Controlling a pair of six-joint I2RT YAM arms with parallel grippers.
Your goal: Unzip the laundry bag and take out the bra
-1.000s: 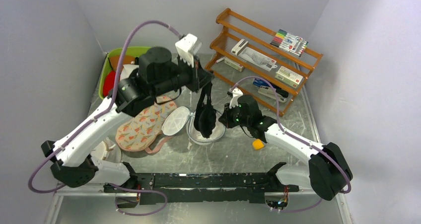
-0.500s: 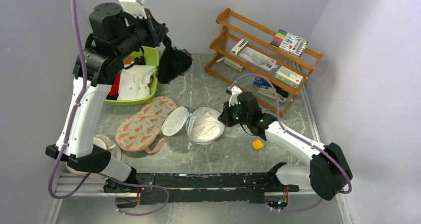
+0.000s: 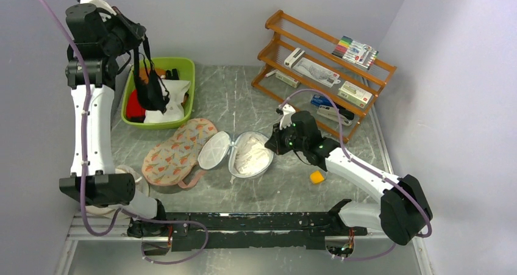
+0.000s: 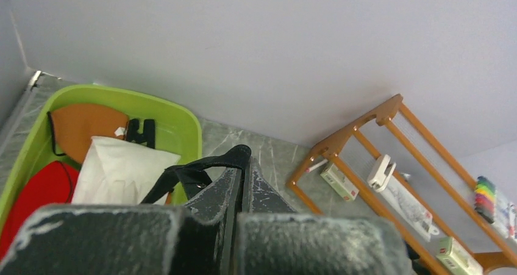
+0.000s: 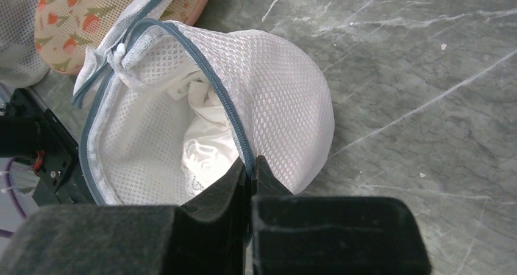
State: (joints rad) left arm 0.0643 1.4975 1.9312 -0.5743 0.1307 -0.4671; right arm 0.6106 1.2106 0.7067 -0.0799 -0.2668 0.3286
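Observation:
The white mesh laundry bag (image 3: 250, 155) lies open in two bowl halves mid-table. My right gripper (image 3: 275, 142) is shut on its dark zipper rim (image 5: 227, 107) at the right edge; white lace cloth (image 5: 204, 144) lies inside. My left gripper (image 3: 141, 41) is raised high at the far left, shut on a strap (image 4: 210, 163) of the black bra (image 3: 150, 89). The bra hangs below it over the green bin (image 3: 186, 83).
The green bin holds white (image 4: 119, 168), red (image 4: 39, 196) and orange (image 4: 79, 125) cloths. A floral pad with pink edging (image 3: 177, 153) lies left of the bag. A wooden rack (image 3: 326, 74) with small items stands at the back right. A yellow block (image 3: 316, 177) lies near the right arm.
My left arm has lifted the black bra out of the bag, swung it up and left, and now holds it over the green bin. The right gripper has stayed on the bag's rim.

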